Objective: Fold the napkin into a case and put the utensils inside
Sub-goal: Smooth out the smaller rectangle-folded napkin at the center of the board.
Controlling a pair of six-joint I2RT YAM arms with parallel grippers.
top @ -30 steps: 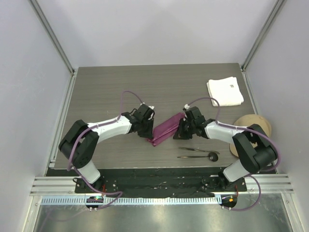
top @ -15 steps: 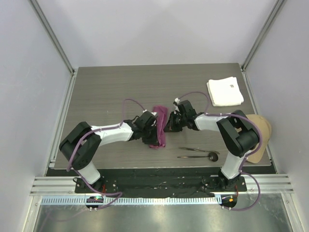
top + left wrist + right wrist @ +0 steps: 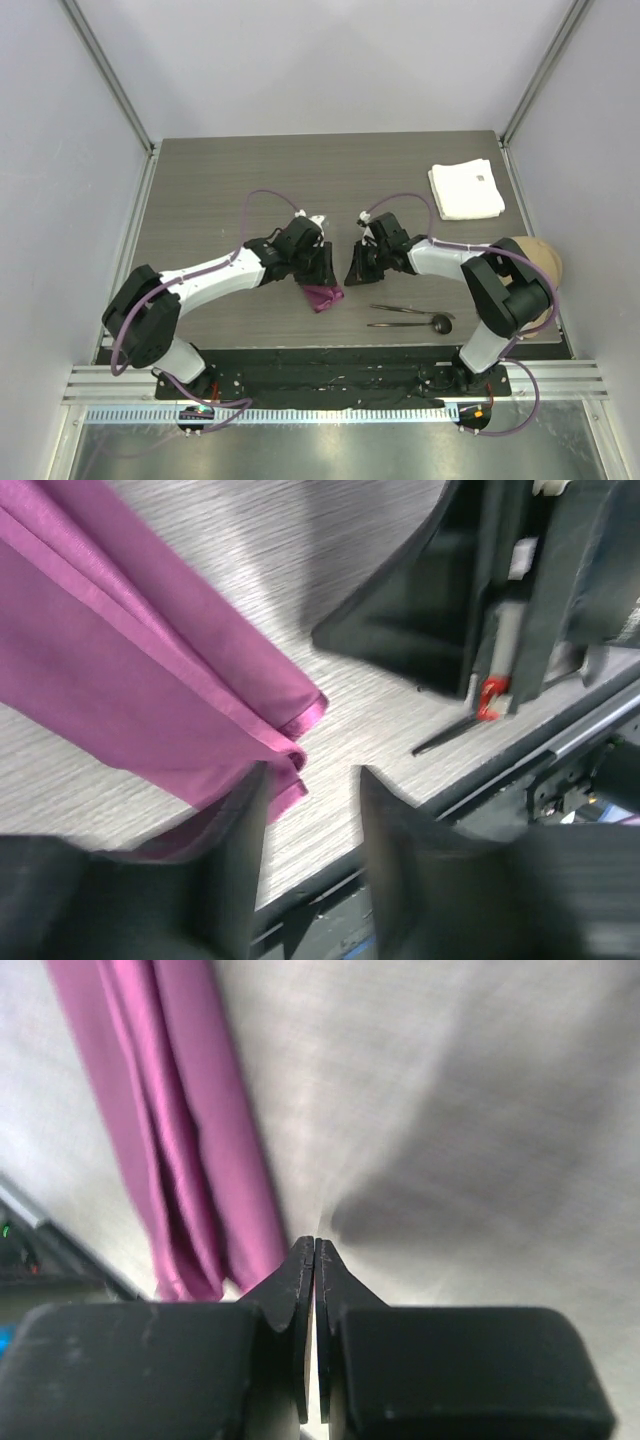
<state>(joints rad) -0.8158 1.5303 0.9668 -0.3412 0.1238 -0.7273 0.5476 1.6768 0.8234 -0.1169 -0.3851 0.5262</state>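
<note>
The napkin (image 3: 150, 680) lies on the table as a long, narrow magenta folded strip, and only its near end (image 3: 322, 296) shows from above. My left gripper (image 3: 310, 780) hovers over that end with its jaws apart. The cloth edge sits beside its left finger (image 3: 245, 850), and nothing is between the fingers. My right gripper (image 3: 315, 1245) is shut on nothing, just right of the strip (image 3: 190, 1160). From above, the left gripper (image 3: 322, 270) and the right gripper (image 3: 356, 270) stand close together. The two dark utensils lie near the front edge: a thin one (image 3: 400, 310) and a spoon (image 3: 438, 322).
A folded white cloth (image 3: 466, 189) lies at the back right. A tan round object (image 3: 535, 262) sits at the right edge behind the right arm. The table's black front rail (image 3: 330, 360) runs just below the utensils.
My left gripper has opened and let go of the napkin, and has moved over it. The right gripper has come off the cloth and stays shut. The strip now lies mostly hidden under the left gripper.
</note>
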